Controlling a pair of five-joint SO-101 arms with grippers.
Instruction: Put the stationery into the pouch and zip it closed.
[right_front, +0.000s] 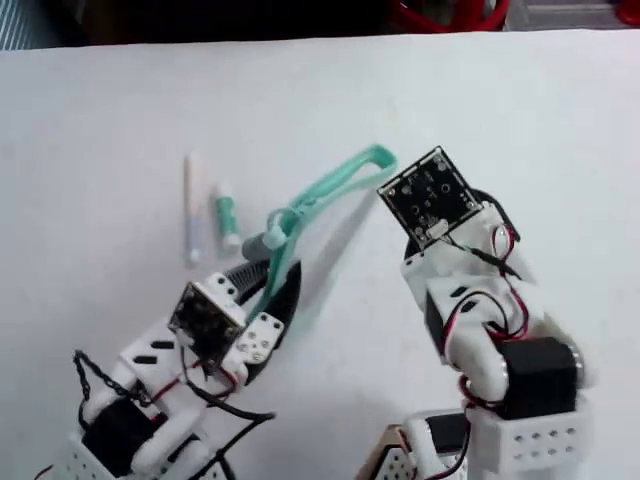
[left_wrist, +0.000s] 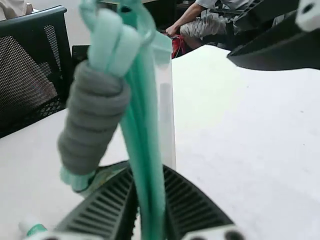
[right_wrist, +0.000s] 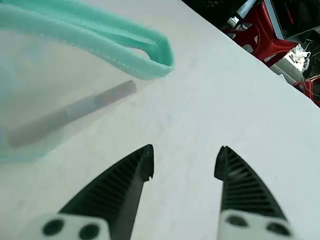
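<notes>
No writing, label or number can be read (in any view)

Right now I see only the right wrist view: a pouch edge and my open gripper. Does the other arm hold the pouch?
Observer: Yes. The left gripper is shut on the green edge of the pouch.
Operator: Is some stationery still outside?
Observer: Yes. A white pen and a small green tube lie side by side on the table.
Operator: On which side of the pouch?
Observer: On its left, seen from the robot, and apart from it.
</notes>
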